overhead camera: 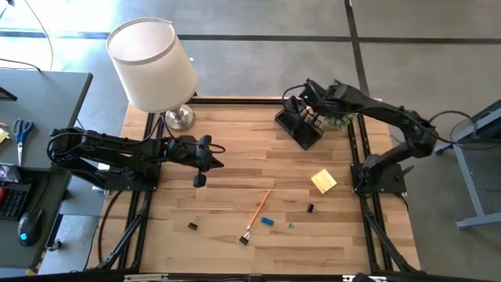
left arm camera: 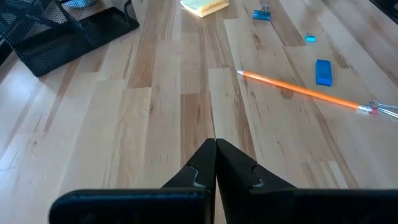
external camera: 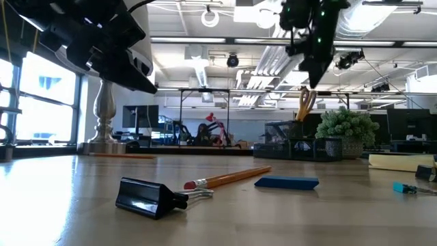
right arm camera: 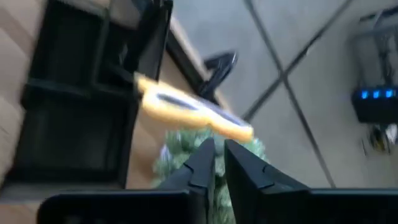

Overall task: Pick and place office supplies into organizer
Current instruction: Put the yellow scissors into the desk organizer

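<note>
The right hand (overhead camera: pixel 307 100) hangs just above the organizer (overhead camera: pixel 300 125), its fingers nearly together with a narrow gap and nothing between them; the yellow-handled scissors (right arm camera: pixel 189 109) stand in the organizer's upright compartment, handles poking up just beyond the fingertips, so this reads as the close of a drop-off, the scissors already let go. Whether the fingers are fully clenched I cannot tell. The left hand (overhead camera: pixel 205 153) waits well to the lamp side of the organizer, out over bare worktop (overhead camera: pixel 235 133), fingers pressed together and empty. The rest of the supplies lie apart from the organizer toward the near edge: the yellow sticky-note pad (overhead camera: pixel 323 181) closest to it, then a black clip (overhead camera: pixel 311 208), the blue eraser (overhead camera: pixel 268 222), the orange pencil (overhead camera: pixel 259 210) lying slantwise, and two more clips (overhead camera: pixel 192 226) farther off. The next move, as I judge it, calls for the right hand to lift clear of the scissor handles without snagging them, swing over to the sticky-note pad, spread its fingers and come down square on it
</note>
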